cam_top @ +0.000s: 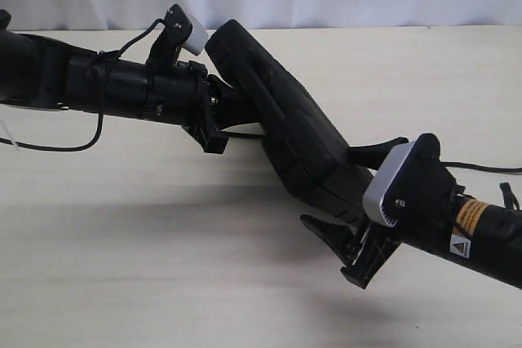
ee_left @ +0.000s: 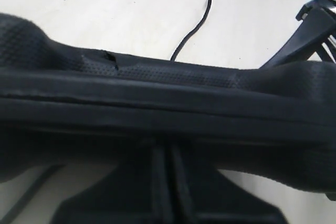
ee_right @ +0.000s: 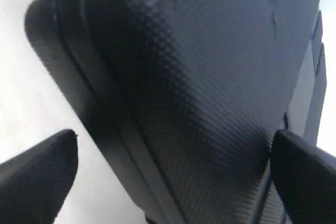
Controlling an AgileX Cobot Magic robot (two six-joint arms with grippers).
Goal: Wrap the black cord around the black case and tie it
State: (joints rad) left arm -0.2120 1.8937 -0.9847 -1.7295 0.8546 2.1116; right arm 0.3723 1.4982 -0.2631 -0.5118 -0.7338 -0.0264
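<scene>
My right gripper (cam_top: pixel 330 187) stood wide open, jaws either side of the low end of the black case (cam_top: pixel 281 116). From there the case ran lengthwise up to my left gripper (cam_top: pixel 218 105), which was clamped on it and held it above the table (cam_top: pixel 163 266).

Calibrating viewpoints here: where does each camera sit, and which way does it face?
Exterior: raised, looking down on the pale wooden table; both arms show, left claw and right claw at the matte black rectangular case.
Left wrist: on left arm, facing the case's edge past its shut claw.
Right wrist: on right arm, facing the case's textured face through its open claw.
Both wrist views share the case.
</scene>
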